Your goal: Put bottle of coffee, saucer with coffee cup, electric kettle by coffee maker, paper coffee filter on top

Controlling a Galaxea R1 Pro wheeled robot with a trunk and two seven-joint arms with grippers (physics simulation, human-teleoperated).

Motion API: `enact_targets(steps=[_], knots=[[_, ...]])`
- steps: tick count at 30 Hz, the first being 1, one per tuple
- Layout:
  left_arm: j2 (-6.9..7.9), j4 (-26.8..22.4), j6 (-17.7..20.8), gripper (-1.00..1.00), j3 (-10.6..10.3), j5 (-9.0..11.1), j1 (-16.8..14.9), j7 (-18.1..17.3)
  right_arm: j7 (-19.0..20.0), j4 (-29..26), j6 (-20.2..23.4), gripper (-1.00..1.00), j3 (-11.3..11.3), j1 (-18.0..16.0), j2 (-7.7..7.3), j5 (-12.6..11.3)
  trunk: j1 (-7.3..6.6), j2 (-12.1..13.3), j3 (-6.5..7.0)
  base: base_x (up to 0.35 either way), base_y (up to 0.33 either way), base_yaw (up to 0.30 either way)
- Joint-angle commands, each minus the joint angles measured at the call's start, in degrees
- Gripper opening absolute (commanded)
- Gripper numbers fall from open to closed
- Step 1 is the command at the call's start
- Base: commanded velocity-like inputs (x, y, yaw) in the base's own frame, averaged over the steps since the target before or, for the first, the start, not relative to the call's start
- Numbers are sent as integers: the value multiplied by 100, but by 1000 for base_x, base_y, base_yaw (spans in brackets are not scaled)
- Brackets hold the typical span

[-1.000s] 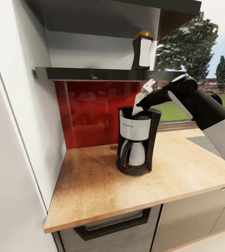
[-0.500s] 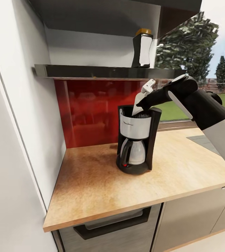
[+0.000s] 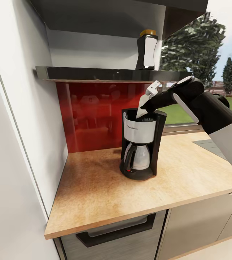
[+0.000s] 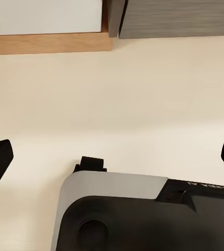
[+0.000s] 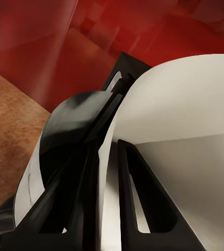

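Note:
The black and silver coffee maker point(image 3: 140, 146) stands on the light-wood countertop point(image 3: 94, 191), against the red backsplash. My right gripper point(image 3: 150, 104) hangs just over its open top, shut on the white paper coffee filter point(image 3: 142, 107), whose lower tip dips into the basket. In the right wrist view the dark fingers point(image 5: 135, 204) pinch the filter point(image 5: 190, 115) above the machine's rim. The bottle of coffee point(image 3: 147, 50), dark with a white label and yellow cap, stands on the shelf above. My left gripper point(image 4: 112, 157) is open over the pale floor, holding nothing.
A dark shelf point(image 3: 105, 74) overhangs the coffee maker, close above my right wrist. A white wall panel point(image 3: 18, 126) borders the counter on the left. Grey drawer fronts point(image 3: 112, 234) sit below. Part of my base point(image 4: 143, 214) shows beneath the left gripper.
The head view has shifted very slightly. My right gripper still holds the filter at the same spot above the coffee maker.

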Motion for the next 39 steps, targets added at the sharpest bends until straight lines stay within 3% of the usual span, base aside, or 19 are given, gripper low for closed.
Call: enact_targets(steps=[1, 6, 15, 39], knots=[[0, -7, -1, 100, 8, 54, 2, -37, -17, -4, 31, -100, 12, -8, -5, -40, 0, -4, -6, 0, 0, 0], [0, -6, -2, 100, 8, 54, 2, -36, -14, 2, 31, -100, 13, -8, -4, -40, 0, -4, -6, 0, 0, 0], [-70, -2, -11, 100, 8, 53, 2, -44, -377, -8, -11, -100, -8, -6, -4, -48, 0, -4, -6, 0, 0, 0], [-72, -2, -11, 100, 8, 53, 2, -62, -398, -9, -12, -100, 0, 1, -4, -49, 0, -4, -6, 16, 25, 0]])
